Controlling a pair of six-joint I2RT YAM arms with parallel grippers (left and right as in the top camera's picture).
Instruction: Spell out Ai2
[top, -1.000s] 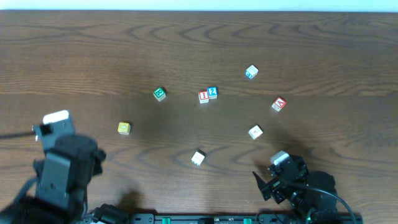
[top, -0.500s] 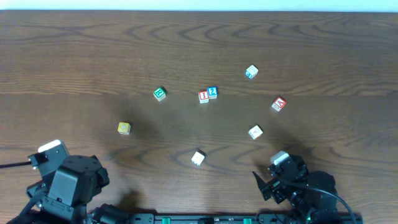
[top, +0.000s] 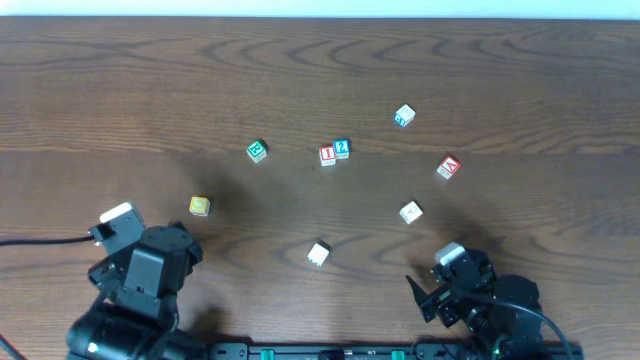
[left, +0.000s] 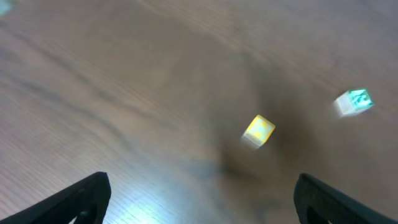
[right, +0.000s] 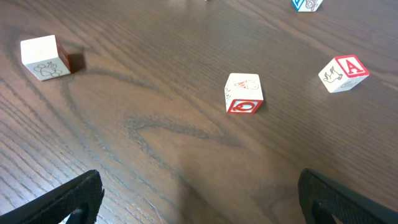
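Your left hand (left: 202, 199): jaws wide apart, nothing between them. Only the two dark fingertips (left: 84, 194) show, at the bottom corners of the left wrist view, and that view is blurred.
- Ahead of this hand, on the table (top: 520, 60), lies a yellow block (left: 258, 130), a little right of centre and apart from both fingers.
- Further out to the right sits a green block (left: 352, 102). Its face is too smeared to read here.
- From overhead, your left arm is at the near left of the table, with the yellow block just beyond it.

Your right hand (right: 199, 198): jaws wide apart, holding nothing, at the near right of the table.
- Nearest ahead is a white block with a red mark (right: 244, 93), roughly centred between the fingers and untouched.
- Well apart to its left is a white block with paw prints (right: 45, 57).
- Further out to its right is the red A block (right: 344, 73). It is turned at an angle, letter face up, and stands alone.

Task blocks, seen from overhead:
- The red I block (top: 327, 155) (its mark could also read as 1) and the blue 2 block (top: 342, 148) sit side by side near the table's middle, touching or nearly so. The I is on the left, and the 2 lies slightly further from you.
- The red A block lies well apart to their right and nearer you, not in line with them.
- The green block is to the left of the pair.
- A blue-and-white block (top: 404, 116) lies furthest out, to the right of the pair.
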